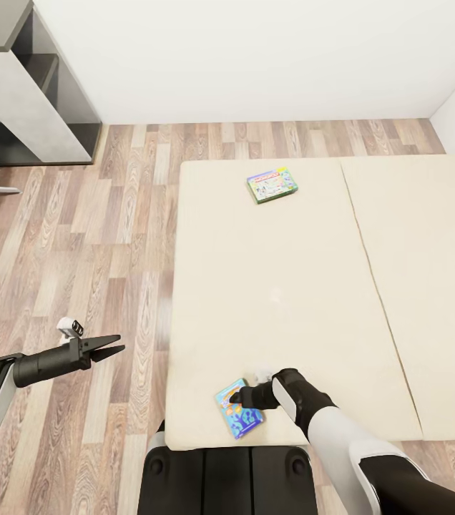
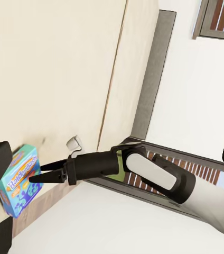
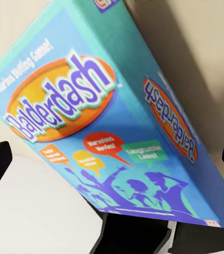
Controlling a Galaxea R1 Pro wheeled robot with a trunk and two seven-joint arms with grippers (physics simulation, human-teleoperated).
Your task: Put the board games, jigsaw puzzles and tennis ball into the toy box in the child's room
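Two flat game boxes lie on the cream bed (image 1: 285, 286): the blue Balderdash box (image 1: 239, 409) touching the right pincer (image 1: 235, 395), whose state I cannot tell, and the green-bordered box (image 1: 272, 184) well beyond it, while the left pincer (image 1: 115, 345) hangs spread over the wood-plank floor (image 1: 113, 236).

Lighting was bright, even and diffuse, source not visible; shadows were faint, a soft one beside the blue game box (image 3: 112, 121) on the bed (image 1: 292, 286). No glare. Renders looked slightly soft, the wood floor (image 1: 113, 236) a bit smeared.

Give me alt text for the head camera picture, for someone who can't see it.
The right gripper reaches a blue board game at the near edge of a cream bed. A green-bordered board game lies farther up the bed. The left gripper hangs open over wood-plank floor.
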